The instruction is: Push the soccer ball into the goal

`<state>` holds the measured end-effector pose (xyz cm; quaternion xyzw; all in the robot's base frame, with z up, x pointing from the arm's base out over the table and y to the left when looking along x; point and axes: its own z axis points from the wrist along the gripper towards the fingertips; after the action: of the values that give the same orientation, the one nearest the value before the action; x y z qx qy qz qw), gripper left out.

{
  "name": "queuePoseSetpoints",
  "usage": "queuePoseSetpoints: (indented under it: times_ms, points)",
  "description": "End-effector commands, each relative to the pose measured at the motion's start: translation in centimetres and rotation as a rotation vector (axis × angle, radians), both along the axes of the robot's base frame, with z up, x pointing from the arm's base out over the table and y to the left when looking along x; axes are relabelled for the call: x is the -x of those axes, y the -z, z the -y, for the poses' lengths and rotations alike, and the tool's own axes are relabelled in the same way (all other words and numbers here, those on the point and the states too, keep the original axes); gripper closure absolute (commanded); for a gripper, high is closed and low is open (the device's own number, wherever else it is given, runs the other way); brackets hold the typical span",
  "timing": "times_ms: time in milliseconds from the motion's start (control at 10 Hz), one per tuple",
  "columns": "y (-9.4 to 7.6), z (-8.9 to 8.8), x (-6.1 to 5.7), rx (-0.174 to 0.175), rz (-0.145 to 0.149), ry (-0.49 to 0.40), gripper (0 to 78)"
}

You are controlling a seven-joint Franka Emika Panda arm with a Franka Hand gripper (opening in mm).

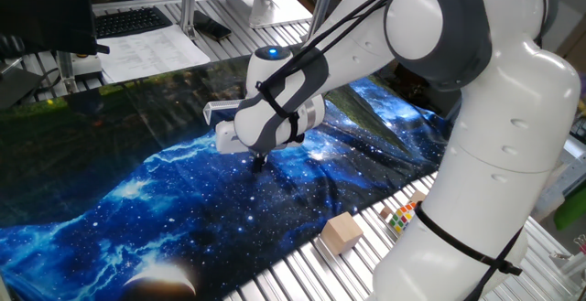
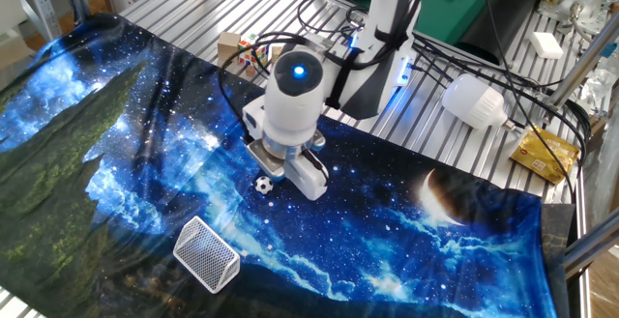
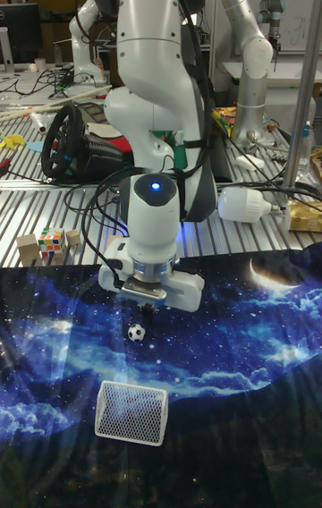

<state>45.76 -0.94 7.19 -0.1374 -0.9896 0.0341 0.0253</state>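
Observation:
The soccer ball [image 2: 263, 185], tiny and white with black patches, lies on the blue galaxy cloth [image 2: 116, 144]. It also shows in the tall fixed view as the soccer ball [image 3: 135, 333], just below the fingertips. My gripper [image 3: 141, 313] points down at the cloth right behind the ball, its dark fingers together and holding nothing. The goal [image 2: 206, 254], a small white mesh frame, stands a few ball-widths beyond the ball, also seen as the goal [image 3: 131, 412]. In one fixed view the gripper [image 1: 259, 161] hides the ball, and part of the goal [image 1: 220, 109] shows behind the arm.
A tan wooden block [image 1: 341, 232] and a multicoloured puzzle cube [image 1: 400, 217] sit on the slatted metal table beside the cloth's edge. A white bulb-shaped object [image 2: 474, 101], cables and a yellow box [image 2: 542, 154] lie beside the arm.

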Motion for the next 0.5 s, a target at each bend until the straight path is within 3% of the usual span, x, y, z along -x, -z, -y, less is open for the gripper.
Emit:
queuePoseSetpoints:
  times_ms: [100, 500]
  points:
    - [-0.06, 0.87, -0.59, 0.000, -0.006, -0.024, 77.6]
    - [0.16, 1.84, -1.17, -0.001, -0.010, -0.047, 77.6]
